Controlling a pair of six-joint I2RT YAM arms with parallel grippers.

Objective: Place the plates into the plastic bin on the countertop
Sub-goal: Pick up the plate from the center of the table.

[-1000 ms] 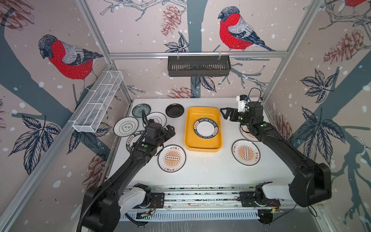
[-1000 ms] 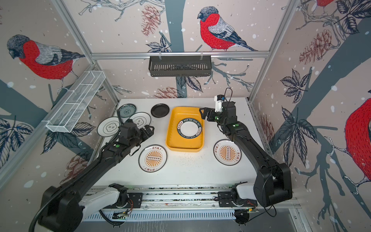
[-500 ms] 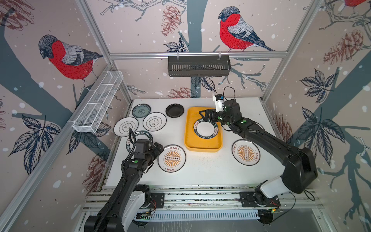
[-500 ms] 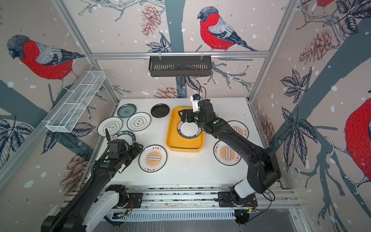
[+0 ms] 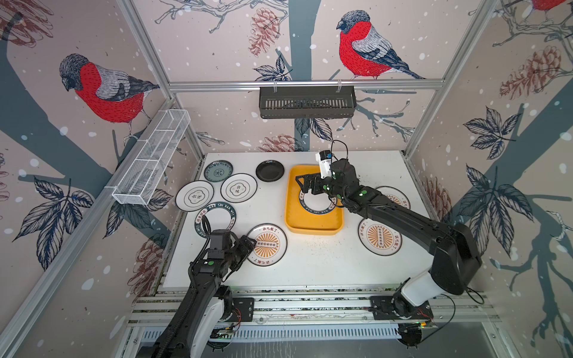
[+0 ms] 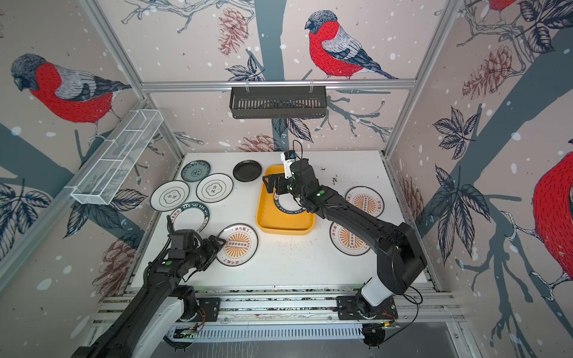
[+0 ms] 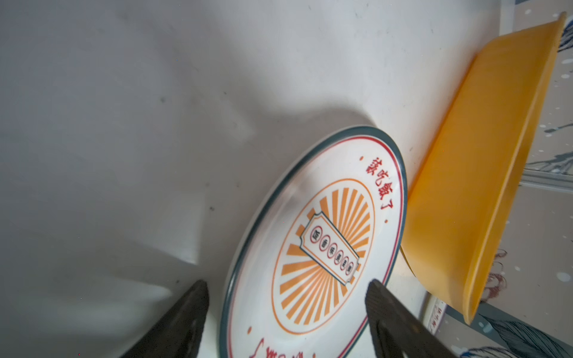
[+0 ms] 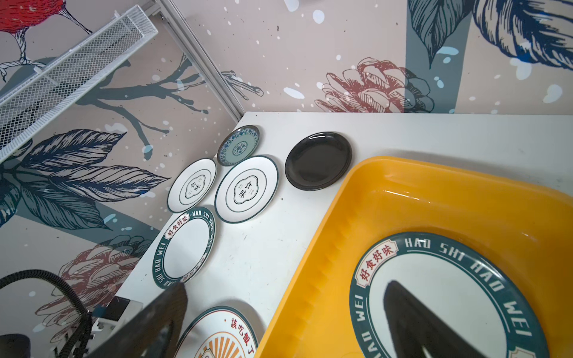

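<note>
Your bin (image 5: 313, 228) sat mid-countertop (image 5: 310, 266) with one lettered plate (image 5: 316, 210) flat inside. Your right claw (image 8: 286, 285) hung over that plate, jaws wide, holding nothing. A sunburst plate (image 5: 268, 245) lay just beside the bin's near corner. Your left claw (image 7: 286, 282) straddled its rim, jaws apart, not clamped.

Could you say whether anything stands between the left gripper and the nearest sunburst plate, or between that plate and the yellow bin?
Nothing visible: the left gripper straddles the sunburst plate at its rim; only bare countertop separates it from the yellow bin. The right gripper hangs over the bin.
</note>
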